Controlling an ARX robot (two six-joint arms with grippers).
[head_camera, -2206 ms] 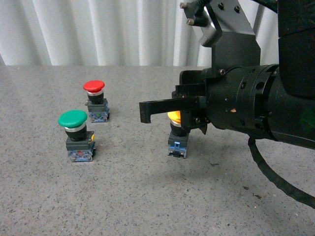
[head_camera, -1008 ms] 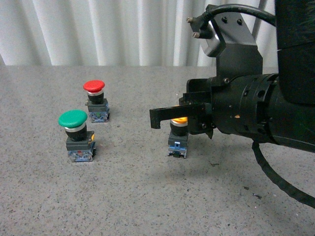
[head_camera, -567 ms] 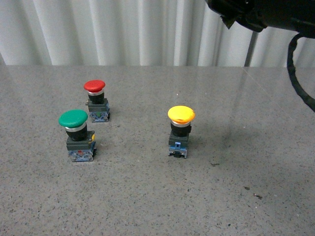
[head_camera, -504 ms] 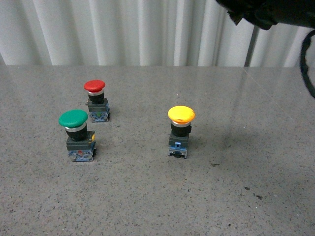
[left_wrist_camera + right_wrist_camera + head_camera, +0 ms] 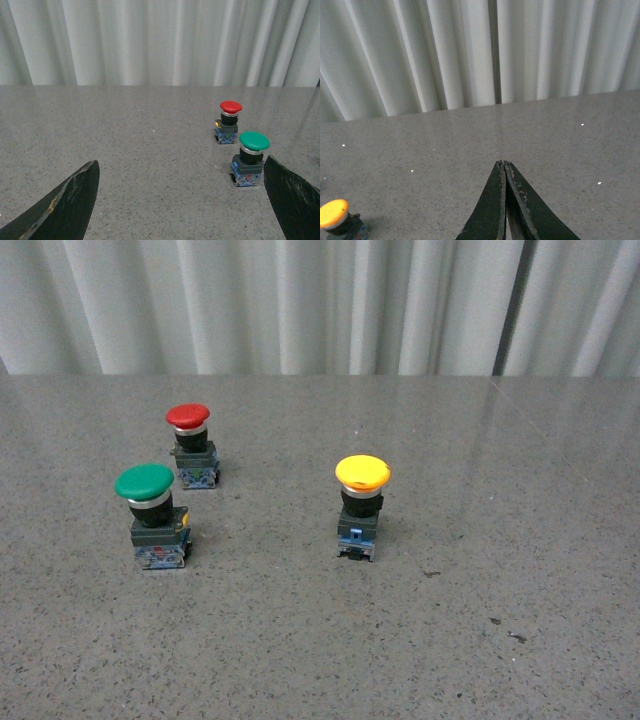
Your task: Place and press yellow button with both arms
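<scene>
The yellow button stands upright on the grey table, right of centre in the front view, with nothing touching it. Its yellow cap also shows at the edge of the right wrist view. Neither arm shows in the front view. My left gripper is open and empty, its fingers spread wide above the table. My right gripper is shut and empty, raised above bare table, well apart from the yellow button.
A green-capped button and a red-capped button stand left of the yellow one. A pleated white curtain closes the far edge of the table.
The right arm was over the yellow button with its fingers at the cap. It has lifted up and away to the right and left the front view. The button stays upright.
</scene>
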